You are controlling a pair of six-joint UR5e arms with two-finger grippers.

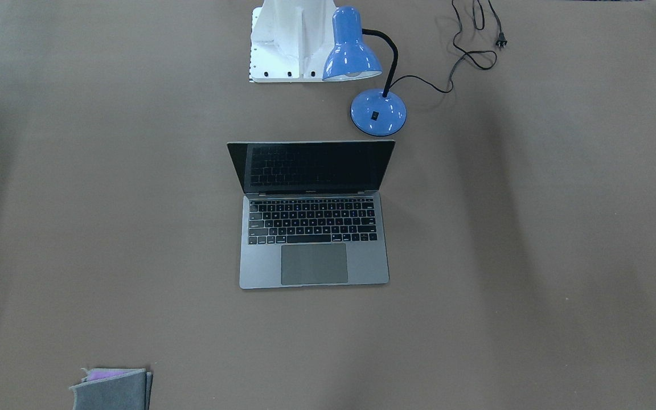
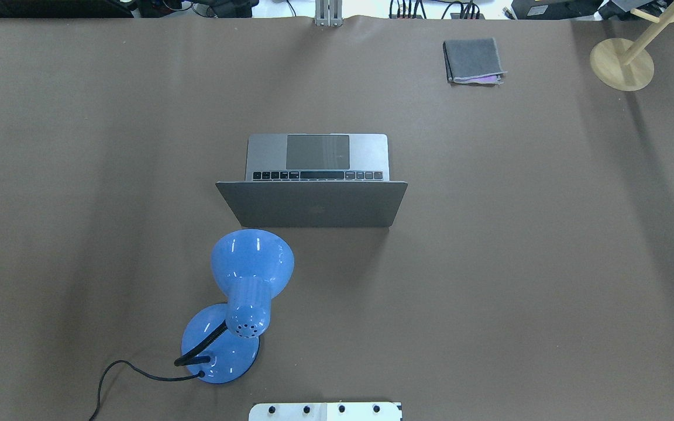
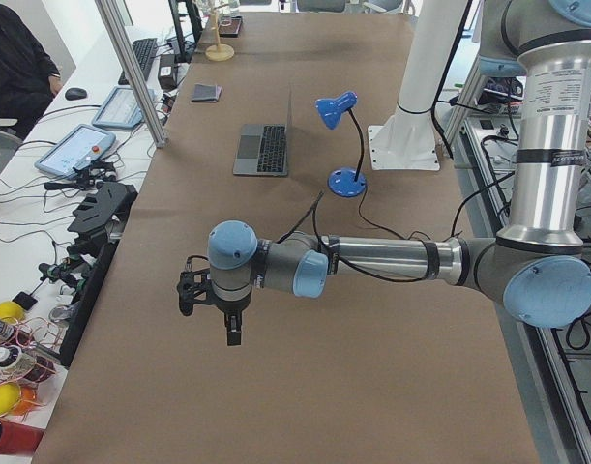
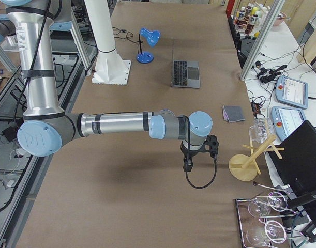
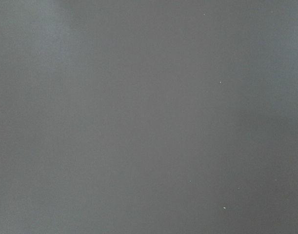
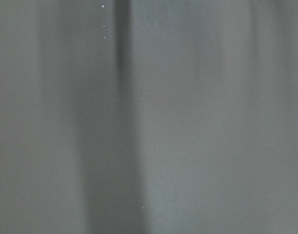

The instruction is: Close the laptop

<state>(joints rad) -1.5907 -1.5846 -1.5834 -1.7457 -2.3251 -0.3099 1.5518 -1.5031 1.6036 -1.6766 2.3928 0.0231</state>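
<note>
The space-grey laptop (image 1: 314,259) stands open in the middle of the table, its dark screen (image 1: 311,166) upright and its keyboard facing away from the robot. The overhead view shows the back of its lid (image 2: 313,204). My left gripper (image 3: 233,333) hangs over the table's left end, far from the laptop (image 3: 264,147). My right gripper (image 4: 187,165) hangs over the right end, far from the laptop (image 4: 185,73). Both show only in the side views, so I cannot tell if they are open or shut. Both wrist views show only bare brown table.
A blue desk lamp (image 2: 249,275) stands between the robot base (image 1: 288,45) and the laptop, its cord (image 1: 473,54) trailing on the table. A folded grey cloth (image 2: 473,60) and a wooden stand (image 2: 622,64) lie at the far right.
</note>
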